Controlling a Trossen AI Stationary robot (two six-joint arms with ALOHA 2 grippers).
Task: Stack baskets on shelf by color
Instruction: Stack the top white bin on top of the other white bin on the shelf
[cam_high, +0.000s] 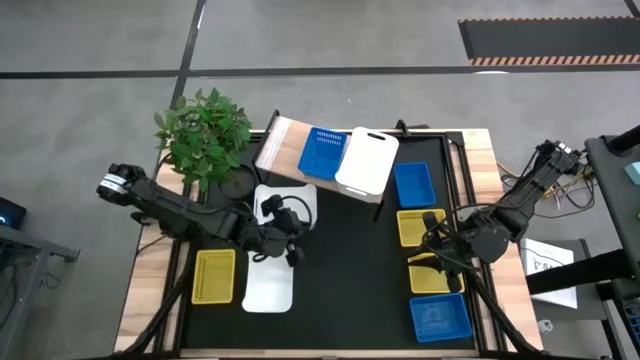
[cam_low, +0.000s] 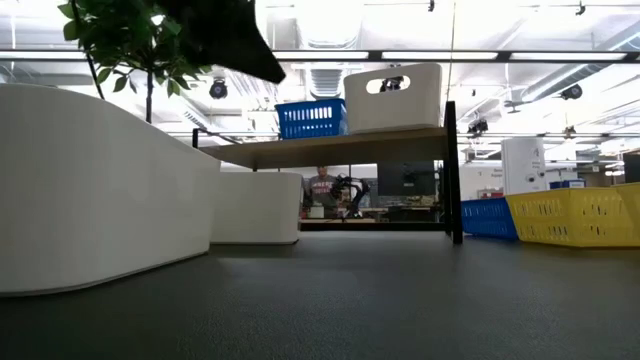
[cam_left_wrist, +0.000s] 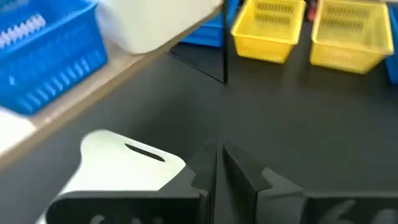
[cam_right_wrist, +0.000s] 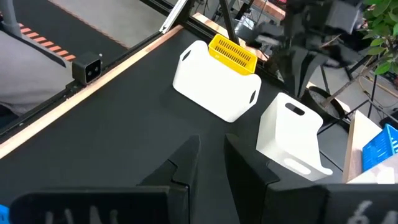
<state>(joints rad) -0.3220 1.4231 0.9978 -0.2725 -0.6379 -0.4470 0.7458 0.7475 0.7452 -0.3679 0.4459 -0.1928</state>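
Black table holds the baskets; the shelf at twelve o'clock carries two (blue, white). Left claw is clenched, empty; right claw is released.

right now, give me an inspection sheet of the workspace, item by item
surface: black-topped table with a wooden rim.
job's things: shelf at the far edge carries a blue basket and a white basket. Off the shelf: two white baskets by the left arm, a yellow basket left, and blue, yellow, yellow and blue in a column on the right.
clutter: potted plant at the far left corner.
grippers: left gripper shut, empty, over the mat; right gripper slightly open, empty.
cables: bundle along the right arm.
surroundings: a person far behind the shelf, in the low view.
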